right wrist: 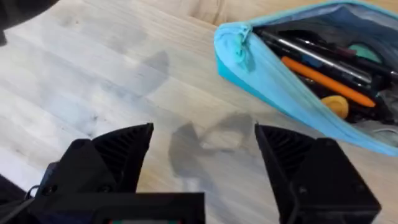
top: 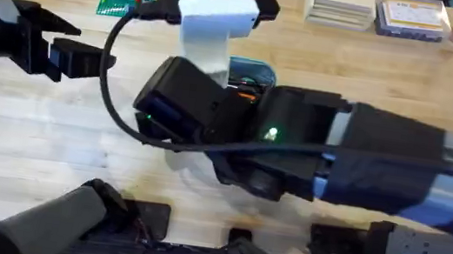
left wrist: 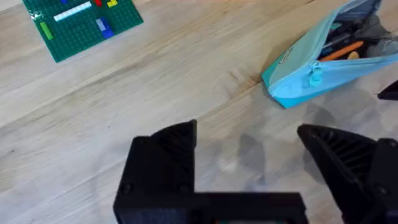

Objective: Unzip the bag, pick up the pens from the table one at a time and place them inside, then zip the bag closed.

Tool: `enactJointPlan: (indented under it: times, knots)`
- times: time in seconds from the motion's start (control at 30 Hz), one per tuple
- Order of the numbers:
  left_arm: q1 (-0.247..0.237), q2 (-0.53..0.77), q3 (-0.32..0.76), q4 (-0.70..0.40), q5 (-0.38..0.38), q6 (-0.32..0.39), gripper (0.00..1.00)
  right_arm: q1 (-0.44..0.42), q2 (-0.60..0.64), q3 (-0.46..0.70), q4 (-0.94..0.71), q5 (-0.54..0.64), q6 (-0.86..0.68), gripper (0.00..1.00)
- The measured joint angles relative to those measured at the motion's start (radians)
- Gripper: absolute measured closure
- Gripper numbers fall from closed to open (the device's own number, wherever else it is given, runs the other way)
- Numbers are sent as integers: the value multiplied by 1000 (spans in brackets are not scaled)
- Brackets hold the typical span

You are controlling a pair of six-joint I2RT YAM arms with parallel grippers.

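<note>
Pale plank table [top: 24, 131] runs under both arms in the overhead view. At far left our left gripper [top: 86, 58] hangs spread and empty; at centre our right gripper [right wrist: 202, 149] is spread too. Upper right of its wrist view, the bag [right wrist: 273, 81] gapes with pens [right wrist: 323, 78] inside. We judge zipping remains: grasp the pull tab [left wrist: 314, 73].

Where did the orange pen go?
The orange pen is lying inside the open blue bag beside a black pen, near the middle of the table, under the right arm in the overhead view.
</note>
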Motion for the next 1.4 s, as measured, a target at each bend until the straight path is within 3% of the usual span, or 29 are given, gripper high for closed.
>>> enactJointPlan:
  times: [1.4]
  knots:
    - [0,0,0,-5,0,-1,7,-23,126,0,146,147,3,7]
